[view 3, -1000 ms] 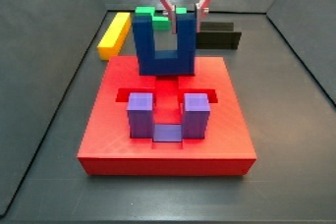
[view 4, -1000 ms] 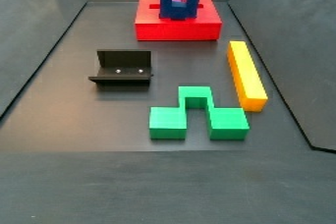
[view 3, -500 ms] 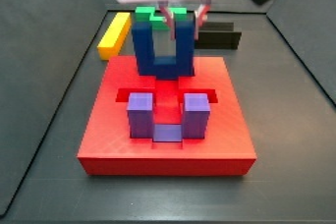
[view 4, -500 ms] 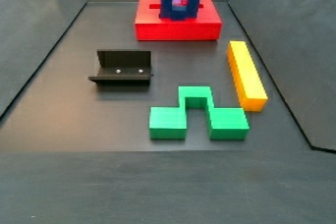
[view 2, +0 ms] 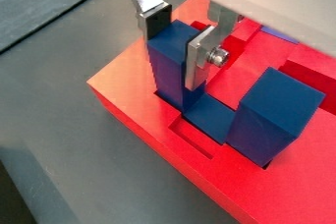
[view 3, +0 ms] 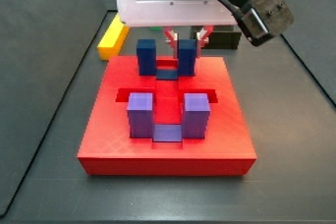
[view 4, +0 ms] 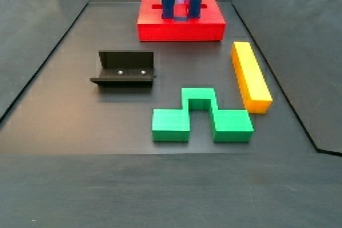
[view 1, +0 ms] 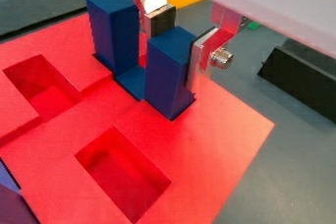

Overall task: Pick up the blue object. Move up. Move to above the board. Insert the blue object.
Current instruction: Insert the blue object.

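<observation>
A dark grey floor [view 4: 80, 92] with raised dark walls fills both side views. At the upper centre of a side view the gripper [view 3: 175, 43] hangs under its white housing, its 2 silver plates clamped on 1 prong of the blue object [view 3: 164, 59]; in a wrist view the gripper [view 1: 186, 33] shows that prong squeezed between the dark pads. The blue object [view 2: 230, 100] stands upright with its base sunk into a recess at the far end of the board [view 3: 125, 141], which lies in the middle of that side view and at the top centre of the other [view 4: 160, 27]. On the board's near end stands a purple U-shaped block [view 3: 168, 116]. Behind the board lies a yellow bar [view 3: 113, 36]. In a side view the fixture [view 4: 124, 70] sits at centre left, a green block [view 4: 198, 117] lower centre, and the yellow bar [view 4: 250, 74] at right.
</observation>
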